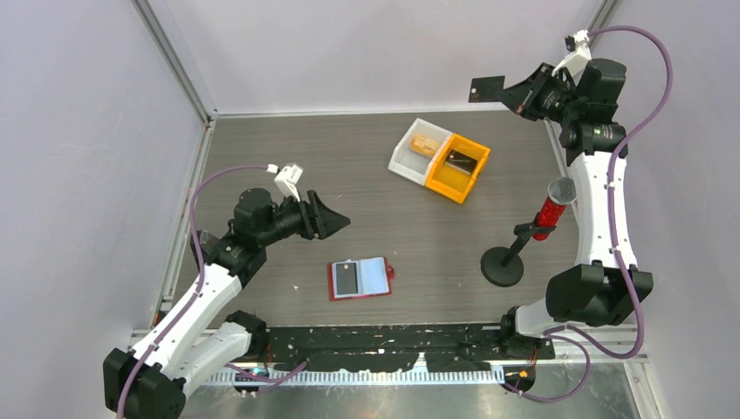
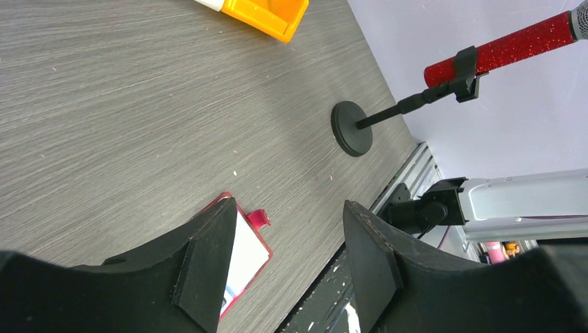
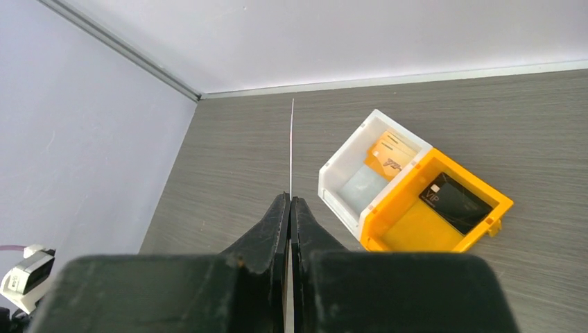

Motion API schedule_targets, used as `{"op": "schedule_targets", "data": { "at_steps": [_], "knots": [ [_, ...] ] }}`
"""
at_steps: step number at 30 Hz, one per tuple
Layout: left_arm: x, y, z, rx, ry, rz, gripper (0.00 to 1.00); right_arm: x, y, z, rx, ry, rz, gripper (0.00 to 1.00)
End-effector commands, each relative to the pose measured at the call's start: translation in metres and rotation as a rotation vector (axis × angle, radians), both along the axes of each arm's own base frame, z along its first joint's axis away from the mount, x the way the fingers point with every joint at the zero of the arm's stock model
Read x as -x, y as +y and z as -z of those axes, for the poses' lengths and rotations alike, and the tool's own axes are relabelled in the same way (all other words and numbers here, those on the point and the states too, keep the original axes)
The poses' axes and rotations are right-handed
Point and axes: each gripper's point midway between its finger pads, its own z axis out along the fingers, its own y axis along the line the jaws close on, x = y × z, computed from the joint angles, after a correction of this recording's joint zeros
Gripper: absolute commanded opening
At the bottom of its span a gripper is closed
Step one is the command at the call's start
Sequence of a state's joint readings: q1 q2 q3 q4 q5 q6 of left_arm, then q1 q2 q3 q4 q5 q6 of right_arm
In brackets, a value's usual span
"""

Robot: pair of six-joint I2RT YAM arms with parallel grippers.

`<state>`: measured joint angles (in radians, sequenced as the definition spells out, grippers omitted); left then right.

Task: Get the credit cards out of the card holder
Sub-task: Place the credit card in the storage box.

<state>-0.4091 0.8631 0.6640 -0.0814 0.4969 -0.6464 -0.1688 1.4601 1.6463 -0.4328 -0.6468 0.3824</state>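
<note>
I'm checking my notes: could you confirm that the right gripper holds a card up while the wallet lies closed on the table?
Not quite: the wallet lies open on the table, as the top view shows. The right gripper does hold a card up.

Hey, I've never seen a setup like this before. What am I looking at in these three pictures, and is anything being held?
These are two robot arms bolted to a grey wood-grain table. One picture looks down from above; the other two come from a camera on each wrist. The left gripper hangs open near the small red folding card holder, which lies open with a dark card in it. The right gripper, raised at the far side, is shut on a thin dark card. Further back sit a white plastic bin holding a tan card and an orange plastic bin holding a black card. A red glittery microphone stands on a black stand.
</note>
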Motion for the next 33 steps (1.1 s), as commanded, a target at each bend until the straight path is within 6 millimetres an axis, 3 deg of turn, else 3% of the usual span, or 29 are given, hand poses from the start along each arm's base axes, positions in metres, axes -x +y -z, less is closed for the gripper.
{"op": "schedule_targets", "data": {
  "at_steps": [1, 7, 10, 17, 24, 33],
  "knots": [
    [0.002, 0.001, -0.009, 0.011, -0.035, 0.008, 0.6, -0.006, 0.012, -0.025, -0.051, -0.065, 0.017, 0.05],
    [0.013, 0.008, -0.013, 0.006, -0.05, -0.003, 0.61, -0.007, 0.043, -0.032, -0.024, -0.084, 0.112, 0.05],
    [0.02, 0.014, -0.018, -0.013, -0.062, -0.014, 0.61, -0.008, 0.069, -0.016, -0.044, -0.053, 0.112, 0.05],
    [0.041, 0.028, -0.024, -0.044, -0.095, -0.023, 0.61, -0.029, 0.1, 0.036, -0.093, 0.008, 0.164, 0.05],
    [0.052, 0.039, -0.023, -0.086, -0.115, -0.04, 0.62, -0.065, 0.096, 0.102, -0.059, 0.119, 0.267, 0.05],
    [0.053, 0.044, -0.013, -0.121, -0.117, -0.052, 0.63, -0.078, 0.072, 0.151, 0.008, 0.209, 0.392, 0.05]
  ]
}}
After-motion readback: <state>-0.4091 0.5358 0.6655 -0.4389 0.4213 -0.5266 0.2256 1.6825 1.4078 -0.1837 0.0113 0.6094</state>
